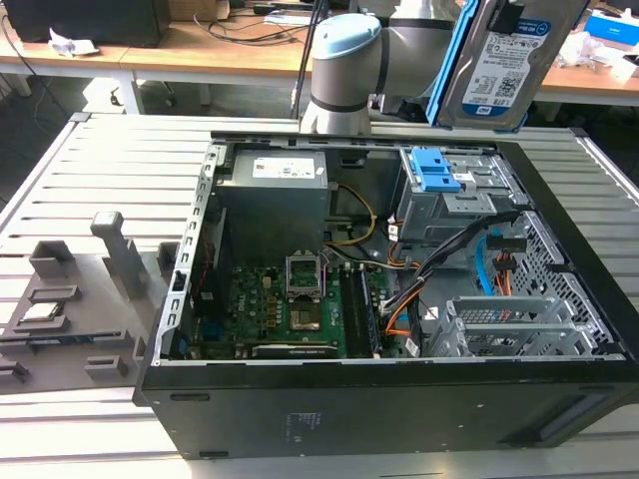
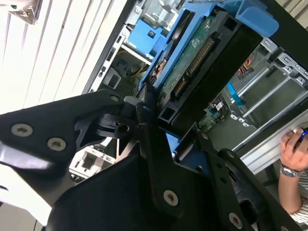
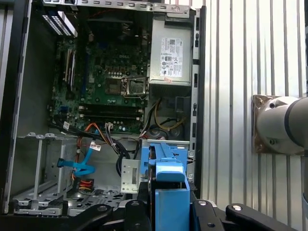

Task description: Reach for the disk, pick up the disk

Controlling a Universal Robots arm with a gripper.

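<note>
Hand (image 2: 168,127) first: you have it clenched on the disk (image 1: 499,60), and in both wrist views its black fingers (image 2: 147,125) press against either side of the disk's blue frame. In the second wrist view you are looking along the disk's underside, where a green circuit board and a row of connector pins show.

From the exterior view, your disk hangs upright in the air, well clear of the case (image 1: 399,399), with its printed label facing the camera and the blue frame running down its edge on the exterior view's left. Just beside it, on that same side, sits the pale blue joint of the arm (image 1: 344,60).

Below the disk you can see the grey drive bay (image 1: 454,205) in the far corner of the case, with a blue latch piece (image 1: 431,170) lying on top of it. A blue cable (image 1: 486,269) and some orange wires run out beneath the bay toward a silver cage (image 1: 499,324) at the near side.

Your case lies on its side with the panel off, resting on the slatted bench (image 1: 100,160). Inside it, the power supply (image 1: 275,170) sits at the far end and the motherboard (image 1: 290,309) fills the floor nearer the camera.

On the bench, to the exterior view's left of the case, stands a grey holder (image 1: 110,249) with a small square chip (image 1: 45,311) set in it. In the second wrist view a person (image 2: 292,159) wearing a wristwatch is just past the case's edge.
</note>
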